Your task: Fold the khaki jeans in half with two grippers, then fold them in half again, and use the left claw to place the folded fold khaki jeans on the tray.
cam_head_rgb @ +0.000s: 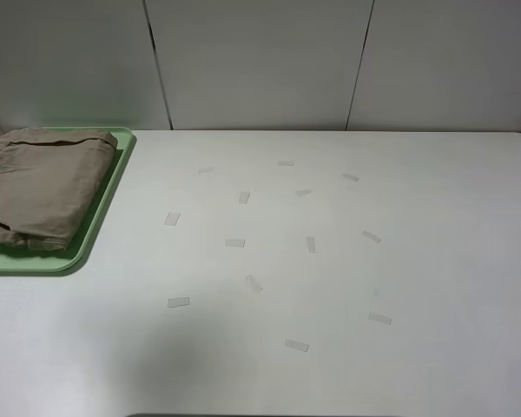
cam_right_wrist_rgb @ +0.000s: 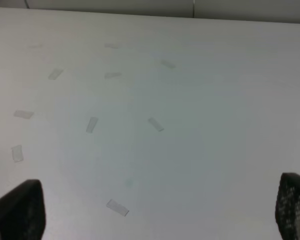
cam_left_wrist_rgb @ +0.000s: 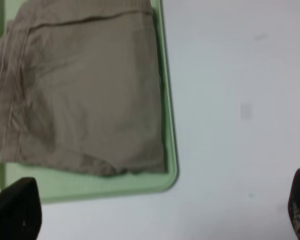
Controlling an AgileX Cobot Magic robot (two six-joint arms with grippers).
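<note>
left end effector (cam_left_wrist_rgb: 155, 210): wide open, empty, probably above tray (cam_left_wrist_rgb: 90, 189) edge | khaki jeans (cam_left_wrist_rgb: 85, 95): folded on tray, apart from it

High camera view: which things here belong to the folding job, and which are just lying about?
Part of the job:
- khaki jeans, folded, lying on the tray
- green tray, at the table's left edge
- left hand, open, above the tray's edge
- right hand, open, over bare table

Just lying about:
- clear tape strips, scattered across the white table
</note>
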